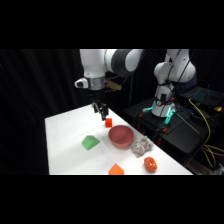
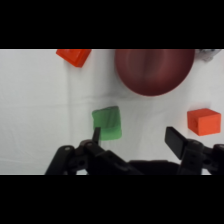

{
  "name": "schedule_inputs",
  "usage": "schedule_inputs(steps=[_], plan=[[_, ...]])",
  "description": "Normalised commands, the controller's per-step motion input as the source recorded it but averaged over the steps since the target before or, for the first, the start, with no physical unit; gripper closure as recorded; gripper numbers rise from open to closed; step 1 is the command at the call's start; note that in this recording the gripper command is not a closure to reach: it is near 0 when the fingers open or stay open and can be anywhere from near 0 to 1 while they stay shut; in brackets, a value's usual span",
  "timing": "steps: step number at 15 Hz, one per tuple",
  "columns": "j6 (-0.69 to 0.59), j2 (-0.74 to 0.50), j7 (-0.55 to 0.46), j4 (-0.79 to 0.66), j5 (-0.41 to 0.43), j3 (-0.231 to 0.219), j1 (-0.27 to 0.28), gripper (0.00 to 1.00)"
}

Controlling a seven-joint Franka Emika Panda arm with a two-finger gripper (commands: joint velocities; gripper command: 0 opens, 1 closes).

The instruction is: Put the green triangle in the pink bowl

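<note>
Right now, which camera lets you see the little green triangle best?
The wrist view: the green triangle sits big and near the middle, just above the gripper. In the side view it's only a small green wedge on the table, left of the pink bowl.

No readable text, label or number anywhere.

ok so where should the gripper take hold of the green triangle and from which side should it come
Probably from straight above, closing on the two flat opposite sides of the green triangle. It lies flat on the white table with bare cloth all round it, apart from the pink bowl, so nothing blocks a top-down approach. The open gripper would likely slip off the sloped face.
</note>
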Motion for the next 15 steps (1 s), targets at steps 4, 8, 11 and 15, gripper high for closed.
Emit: schedule_inputs(steps=[4, 8, 11, 15], plan=[[-0.03, 0.51, -0.06, 0.58, -0.107, -0.004, -0.017, 0.00], [-0.17, 0.46, -0.15, 0.65, -0.047, -0.017, -0.071, 0.00], [-0.24, 0.40, -0.20, 0.60, -0.020, -0.015, -0.100, 0.00], [-0.24, 0.34, -0.20, 0.50, -0.009, 0.004, -0.080, 0.00]])
